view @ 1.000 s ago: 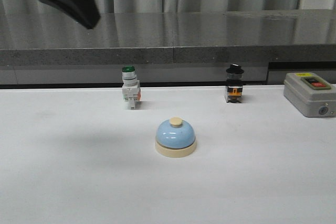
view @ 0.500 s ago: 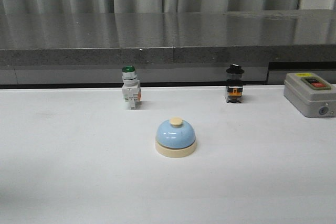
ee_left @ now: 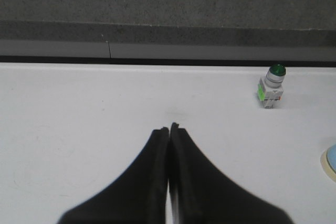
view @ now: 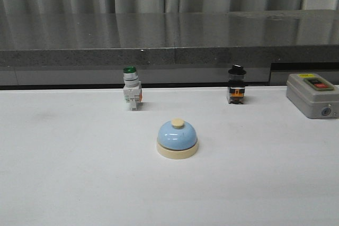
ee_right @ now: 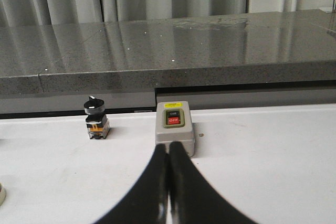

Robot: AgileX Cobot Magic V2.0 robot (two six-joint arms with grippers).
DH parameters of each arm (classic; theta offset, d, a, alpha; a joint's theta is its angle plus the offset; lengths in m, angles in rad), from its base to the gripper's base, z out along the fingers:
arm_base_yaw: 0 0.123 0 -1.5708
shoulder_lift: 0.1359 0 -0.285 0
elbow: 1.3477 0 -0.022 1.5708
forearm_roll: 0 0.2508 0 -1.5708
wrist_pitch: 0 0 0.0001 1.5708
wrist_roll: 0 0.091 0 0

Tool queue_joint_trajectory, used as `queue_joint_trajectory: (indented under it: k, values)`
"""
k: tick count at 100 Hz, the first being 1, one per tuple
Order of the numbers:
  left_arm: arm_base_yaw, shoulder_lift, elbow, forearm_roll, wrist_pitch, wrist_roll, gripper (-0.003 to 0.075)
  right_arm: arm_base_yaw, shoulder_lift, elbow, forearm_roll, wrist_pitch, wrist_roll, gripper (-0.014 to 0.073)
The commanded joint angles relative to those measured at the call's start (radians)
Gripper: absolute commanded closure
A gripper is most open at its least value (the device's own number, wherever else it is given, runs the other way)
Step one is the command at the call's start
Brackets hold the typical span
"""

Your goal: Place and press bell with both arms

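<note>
The light-blue bell (view: 177, 138) with its cream base and cream button stands upright in the middle of the white table, untouched. Only its edge shows in the left wrist view (ee_left: 331, 161), and a sliver of its base in the right wrist view (ee_right: 1, 194). Neither arm shows in the front view. My left gripper (ee_left: 169, 127) is shut and empty, over bare table well to the left of the bell. My right gripper (ee_right: 168, 145) is shut and empty, its tips high above the table, well short of the grey box.
A green-capped white switch (view: 131, 89) stands behind the bell to the left. A black-knobbed switch (view: 237, 84) stands behind it to the right. A grey box with a red button (view: 313, 94) sits at the far right. A dark stone ledge (view: 169, 38) runs along the back.
Earlier a dark arm hung at the upper left of the front view. It has left that view. The bell and switches have not moved.
</note>
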Motion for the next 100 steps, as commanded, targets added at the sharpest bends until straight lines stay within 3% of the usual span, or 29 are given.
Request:
queue_joint_trajectory:
  k: [1, 41, 58, 88, 96, 100]
  values:
    - [0.002, -0.074, 0.01, -0.01, -0.089, -0.011, 0.0741, -0.006, -0.016, -0.015, -0.002, -0.075, -0.003, 0.0654]
    - [0.002, -0.459, 0.168, 0.038, -0.079, -0.023, 0.0741, -0.006, -0.016, -0.015, -0.002, -0.075, -0.003, 0.0654]
    - [0.002, -0.561, 0.262, 0.095, -0.221, -0.027, 0.0741, -0.006, -0.016, -0.015, -0.002, -0.075, -0.003, 0.0654]
    - [0.002, -0.556, 0.519, 0.09, -0.55, -0.027, 0.0741, -0.006, -0.016, -0.015, -0.002, -0.075, -0.003, 0.0654]
    - [0.002, -0.556, 0.579, 0.09, -0.591, -0.027, 0.0741, -0.006, -0.016, -0.015, -0.002, -0.075, -0.003, 0.0654]
    - [0.002, -0.558, 0.573, 0.095, -0.515, -0.027, 0.0741, -0.006, -0.016, -0.015, -0.002, -0.075, -0.003, 0.0654]
